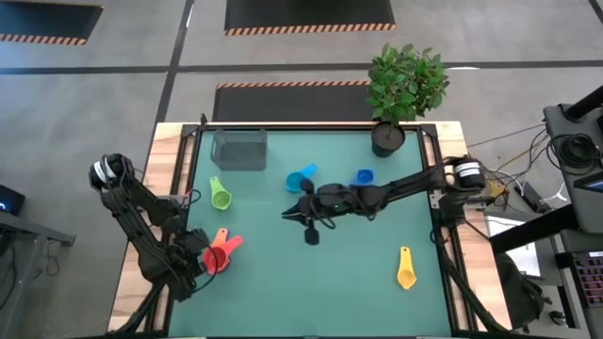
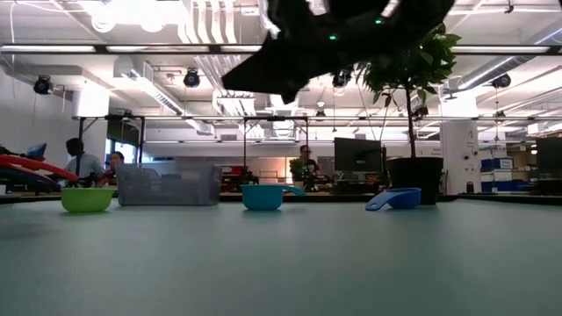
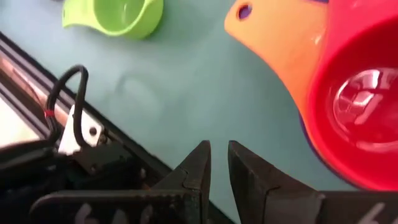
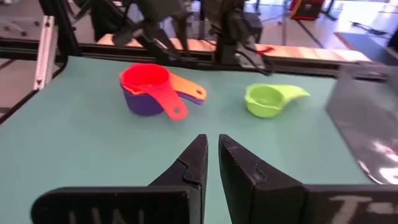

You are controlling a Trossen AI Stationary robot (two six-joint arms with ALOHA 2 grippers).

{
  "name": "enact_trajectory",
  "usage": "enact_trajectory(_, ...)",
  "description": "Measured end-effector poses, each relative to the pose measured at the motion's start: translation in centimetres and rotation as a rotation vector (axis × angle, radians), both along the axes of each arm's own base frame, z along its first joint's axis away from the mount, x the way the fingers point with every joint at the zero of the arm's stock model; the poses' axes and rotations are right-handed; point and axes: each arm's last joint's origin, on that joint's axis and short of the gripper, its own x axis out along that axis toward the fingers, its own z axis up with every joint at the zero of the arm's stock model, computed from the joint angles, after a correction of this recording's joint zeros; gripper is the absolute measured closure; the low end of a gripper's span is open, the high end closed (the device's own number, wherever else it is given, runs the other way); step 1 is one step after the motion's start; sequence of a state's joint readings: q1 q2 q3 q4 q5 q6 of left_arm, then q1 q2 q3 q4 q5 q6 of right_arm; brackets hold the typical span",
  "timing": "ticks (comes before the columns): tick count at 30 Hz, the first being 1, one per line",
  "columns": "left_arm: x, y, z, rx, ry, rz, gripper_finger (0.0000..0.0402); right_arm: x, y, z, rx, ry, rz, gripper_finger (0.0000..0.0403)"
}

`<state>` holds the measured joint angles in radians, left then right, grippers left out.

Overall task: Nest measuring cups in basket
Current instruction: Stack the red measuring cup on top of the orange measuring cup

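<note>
A red cup (image 1: 219, 256) sits nested in an orange and a purple cup near the table's left edge; the stack also shows in the right wrist view (image 4: 146, 87). The green cup (image 1: 220, 196), light blue cup (image 1: 301, 179), blue cup (image 1: 363, 176) and yellow cup (image 1: 406, 270) each rest apart on the mat. The grey see-through basket (image 1: 239, 149) stands at the far edge. My left gripper (image 1: 200, 256) is shut and sits just left of the stack. My right gripper (image 1: 290, 215), also shut, hovers above the table's middle, raised off the mat in the low view (image 2: 263, 75).
A black pot with a green plant (image 1: 396, 104) stands at the far right corner. A black frame rail (image 1: 184, 188) runs along the table's left side. The mat between the stack and the yellow cup is bare. People sit in the room beyond the table.
</note>
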<state>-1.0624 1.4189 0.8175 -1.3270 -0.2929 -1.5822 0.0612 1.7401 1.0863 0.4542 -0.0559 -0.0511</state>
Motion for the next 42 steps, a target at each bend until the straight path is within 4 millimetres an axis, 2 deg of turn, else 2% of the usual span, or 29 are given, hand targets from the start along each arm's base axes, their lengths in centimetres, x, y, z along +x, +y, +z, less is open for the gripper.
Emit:
enact_trajectory(6,0.0,0.4,-0.5,0.047,-0.044,-0.027,0.0364,3.3,0.4,-0.7,0.012,-0.003,0.065,0.0374)
enact_trajectory(14,-0.2,1.0,-2.4,0.051,-0.077,-0.09,0.0364,6.6,0.8,-1.9,0.028,-0.013,0.109,0.0374)
enact_trajectory(23,0.3,0.7,-2.6,0.06,-0.189,-0.13,0.0364,9.0,2.0,-3.8,0.048,0.006,0.172,0.0374)
enact_trajectory(32,0.8,0.1,-2.8,0.021,-0.271,-0.17,0.0364,11.1,4.9,-7.4,0.071,0.051,0.267,0.0374)
enact_trajectory(42,1.0,-0.2,-2.6,0.023,-0.321,-0.18,0.0364,13.5,7.2,-9.7,0.01,0.133,0.324,0.0374)
